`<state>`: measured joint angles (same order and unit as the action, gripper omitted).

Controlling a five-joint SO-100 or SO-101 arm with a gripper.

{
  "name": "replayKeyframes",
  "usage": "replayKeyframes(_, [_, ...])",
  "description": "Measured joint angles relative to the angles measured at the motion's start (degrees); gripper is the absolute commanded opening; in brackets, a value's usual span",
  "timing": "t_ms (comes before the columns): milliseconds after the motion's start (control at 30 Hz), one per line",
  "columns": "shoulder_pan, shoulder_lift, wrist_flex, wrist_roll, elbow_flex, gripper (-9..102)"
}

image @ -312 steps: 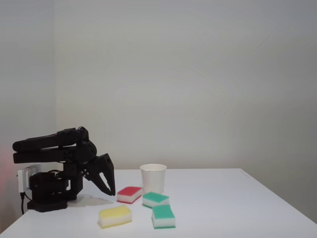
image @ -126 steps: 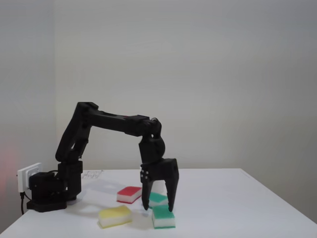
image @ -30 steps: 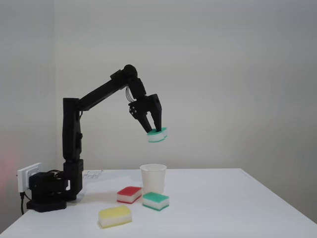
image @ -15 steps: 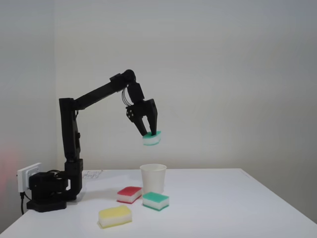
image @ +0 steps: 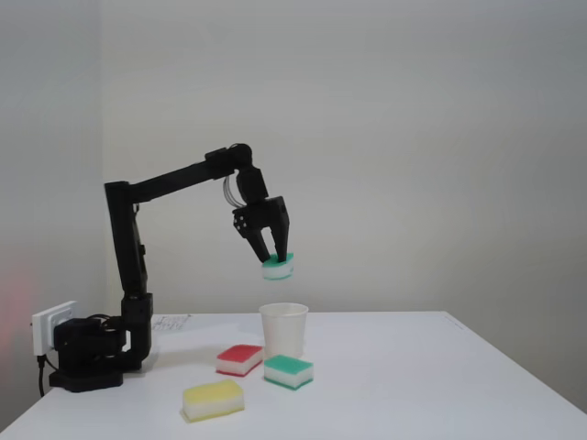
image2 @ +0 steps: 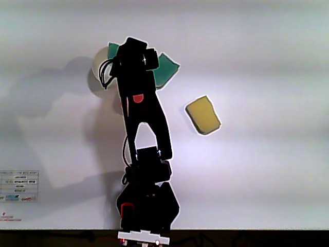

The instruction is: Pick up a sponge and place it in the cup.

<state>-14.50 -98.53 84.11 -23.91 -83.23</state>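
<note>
The robot is at the carrying step. In the fixed view, the gripper (image: 273, 258) hangs in the middle of the frame, a little left of centre, pinching the sponge (image: 278, 268). The fingers are closed tight on its green top and white bottom, so the sponge is up in the air. The cup (image: 283, 329) stands on the table (image: 440, 376) right below it, with a clear gap between them.

Next, the arm likely needs to go down until the sponge is over the cup's mouth, then let go.

Lower in the frame, a red sponge (image: 240, 359), a second green sponge (image: 288, 371) and a yellow sponge (image: 213, 400) lie on the table. In the other view, the arm covers most of the cup (image2: 96, 72) at the upper left.
</note>
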Motion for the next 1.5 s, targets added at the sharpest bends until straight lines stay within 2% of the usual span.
replayKeyframes(200, [-1.41, -2.02, -6.94, -0.97, -8.88, 0])
replayKeyframes(500, [-1.58, -2.02, -12.3, -0.26, -14.06, 1])
replayKeyframes(1200, [-1.76, -1.76, -14.68, -3.78, -17.14, 4])
replayKeyframes(1500, [-3.52, -1.76, -15.91, -5.27, -17.23, 25])
